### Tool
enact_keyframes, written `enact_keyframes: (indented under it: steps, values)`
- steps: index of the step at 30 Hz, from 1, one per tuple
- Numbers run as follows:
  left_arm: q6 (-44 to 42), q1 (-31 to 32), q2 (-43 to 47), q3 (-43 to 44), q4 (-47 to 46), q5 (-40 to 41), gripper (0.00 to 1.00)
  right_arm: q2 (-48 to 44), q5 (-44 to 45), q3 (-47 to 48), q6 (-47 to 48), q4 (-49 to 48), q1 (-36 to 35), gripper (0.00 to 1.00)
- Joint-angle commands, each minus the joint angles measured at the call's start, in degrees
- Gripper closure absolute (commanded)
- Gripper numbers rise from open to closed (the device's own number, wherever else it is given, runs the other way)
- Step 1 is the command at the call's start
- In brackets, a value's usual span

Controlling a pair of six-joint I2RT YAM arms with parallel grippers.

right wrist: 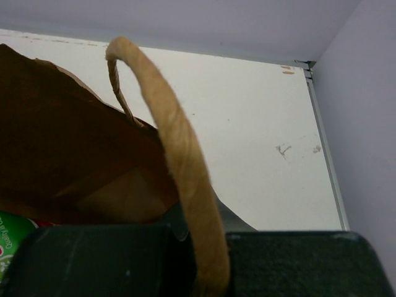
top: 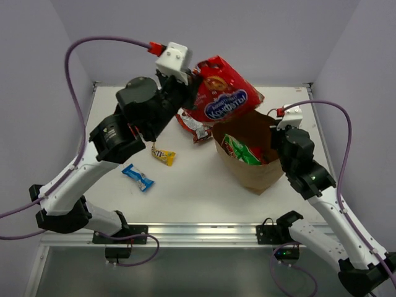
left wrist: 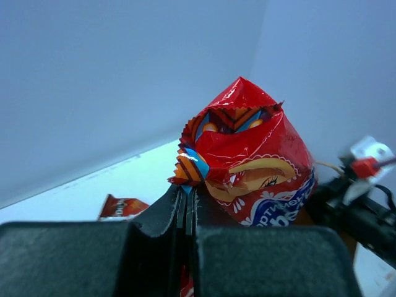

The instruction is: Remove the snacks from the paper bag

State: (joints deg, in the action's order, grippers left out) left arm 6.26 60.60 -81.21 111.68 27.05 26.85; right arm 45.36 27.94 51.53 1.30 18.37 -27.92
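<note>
Swinging the red chip bag (top: 224, 93), pinched aloft by the closed left fingers (left wrist: 186, 207), clear of the paper bag (top: 250, 170) comes next (lower to the bench (top: 185, 185) before releasing); right fingers (top: 278, 133) sit at its rim, grip unclear.

Chip bag (top: 224, 93) is red, paper bag (top: 257, 173) brown, candy pack (top: 163, 155) yellow, bar (top: 138, 177) blue.

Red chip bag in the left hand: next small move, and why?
Probably swing it left and lower it onto bare table for release. The left hand is shut on a corner of the red chip bag, held up, out of the paper bag; a green packet sits inside.
</note>
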Motion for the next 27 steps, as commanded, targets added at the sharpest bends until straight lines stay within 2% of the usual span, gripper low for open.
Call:
enact_keyframes:
  steps: [1,4,8,14,18,21,24,25,27]
  values:
    - [-3.63,-6.18,3.69,4.95,-2.1,9.69,1.0,-0.28,4.13,2.08,-0.86,-0.44,1.64,1.0]
    - [-4.33,-10.49,4.13,3.03,0.19,12.77,1.0,-0.45,5.01,2.35,-0.86,-0.44,2.87,1.0]
    - [-3.54,-16.55,5.88,-2.33,0.29,12.35,1.0,-1.15,4.93,2.44,-0.86,-0.27,3.84,1.0]
    - [-2.84,-20.78,6.85,-8.48,1.08,9.89,1.0,-3.0,3.7,2.53,-0.86,0.17,4.1,1.0]
    - [-0.03,-22.71,8.08,-18.67,-1.29,7.52,1.0,-3.62,2.55,2.09,-0.86,0.17,4.02,1.0]
    - [4.35,-22.89,9.14,-26.06,-1.74,0.68,1.0,-3.79,2.9,1.74,-0.51,0.17,4.02,1.0]
    - [10.75,-22.72,10.54,-31.25,-0.77,-13.18,1.0,-4.23,3.34,1.65,-0.42,-0.09,4.02,1.0]
    - [12.35,-21.93,11.59,-33.35,-0.77,-21.41,1.0,-4.23,3.34,1.56,-0.42,-0.26,4.1,1.0]
    - [15.08,-18.96,12.65,-34.94,-1.12,-25.43,1.0,-4.41,3.26,1.38,-0.42,-0.53,4.1,1.0]
